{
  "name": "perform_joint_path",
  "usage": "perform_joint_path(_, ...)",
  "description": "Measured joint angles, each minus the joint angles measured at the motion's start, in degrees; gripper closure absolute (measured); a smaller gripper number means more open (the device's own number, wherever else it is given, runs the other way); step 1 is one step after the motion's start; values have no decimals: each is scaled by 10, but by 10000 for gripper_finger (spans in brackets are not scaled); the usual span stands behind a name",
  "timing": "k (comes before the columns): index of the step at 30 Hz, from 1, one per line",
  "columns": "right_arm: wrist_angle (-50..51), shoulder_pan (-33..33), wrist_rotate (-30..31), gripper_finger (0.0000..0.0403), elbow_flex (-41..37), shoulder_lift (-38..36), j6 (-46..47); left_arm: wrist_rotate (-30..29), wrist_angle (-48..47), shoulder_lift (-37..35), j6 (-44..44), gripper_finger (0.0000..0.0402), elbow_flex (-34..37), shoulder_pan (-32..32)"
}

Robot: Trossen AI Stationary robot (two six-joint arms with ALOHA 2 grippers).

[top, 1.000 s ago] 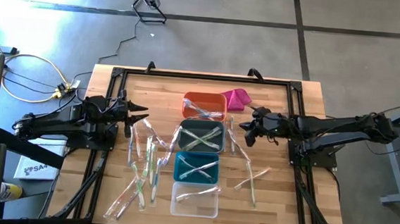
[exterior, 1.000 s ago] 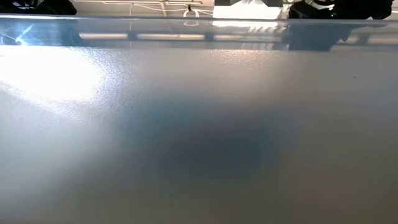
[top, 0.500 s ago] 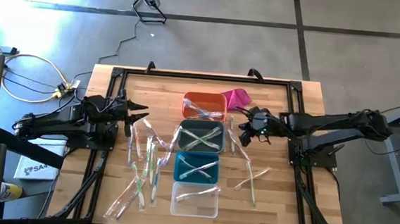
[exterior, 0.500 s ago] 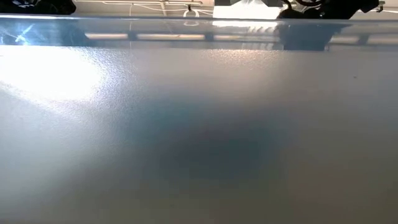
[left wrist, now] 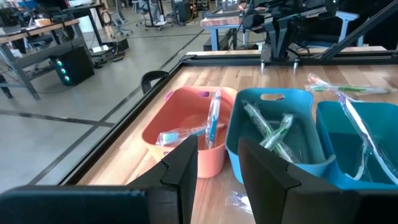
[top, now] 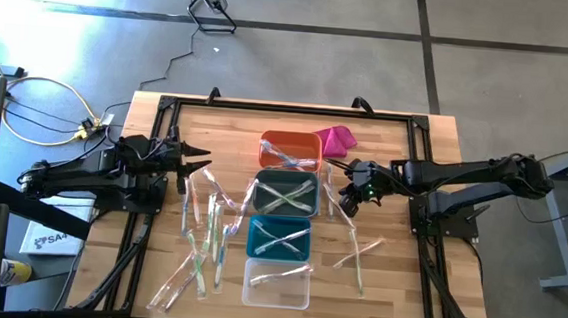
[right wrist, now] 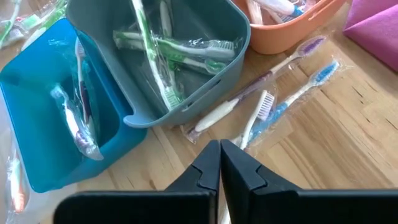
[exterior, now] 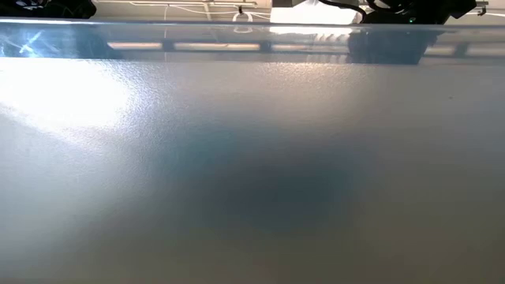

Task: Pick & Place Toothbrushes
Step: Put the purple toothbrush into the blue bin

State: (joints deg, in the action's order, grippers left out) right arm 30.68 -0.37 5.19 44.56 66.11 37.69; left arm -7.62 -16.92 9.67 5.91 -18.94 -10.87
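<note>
**Right arm poised over loose brushes beside the bins**

From where I stand, the right gripper [top: 350, 193] hangs just beside the grey bin [top: 284, 195], low over a small cluster of wrapped toothbrushes [right wrist: 264, 99] lying on the wooden table [top: 405, 288] between that bin and the arm. Its fingers [right wrist: 219, 167] are pressed together with nothing between them. Through its own camera I can make out a purple-headed brush, a blue one and a white one fanned out on the wood right ahead of the fingertips, close to the rims of the grey bin and the orange bin [top: 290, 149].

The left gripper [top: 200, 160] waits at the table's left side, near the scattered pile of toothbrushes there; its fingers [left wrist: 180, 163] stand partly apart and hold nothing.

The four bins run in a row down the middle: orange, grey, teal bin [top: 279, 239], clear bin [top: 277, 284]. Each already holds at least one brush. Plenty more lie loose on both sides, so I judge the job well short of done.

This looks to me like the approach to a pick on the right side. The next move, I'd say, calls for the right fingers to part first, then drop around a single brush. The glossy wrappers overlap, so singling one out without dragging its neighbours looks tricky.

The magenta cloth [top: 336, 139] sits by the orange bin, out of the way.
</note>
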Motion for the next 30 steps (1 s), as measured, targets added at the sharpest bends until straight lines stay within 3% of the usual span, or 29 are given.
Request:
perform_joint_path(5,0,0,0,396,0,0,-17,0,0,0,-1,289,0,0)
perform_joint_path(10,0,0,43,379,0,0,4,0,0,0,-1,289,0,0)
perform_joint_path(21,13,0,50,260,0,0,-3,0,0,0,-1,289,0,0)
perform_joint_path(30,1,0,30,256,-36,26,26,0,0,0,-1,289,0,0)
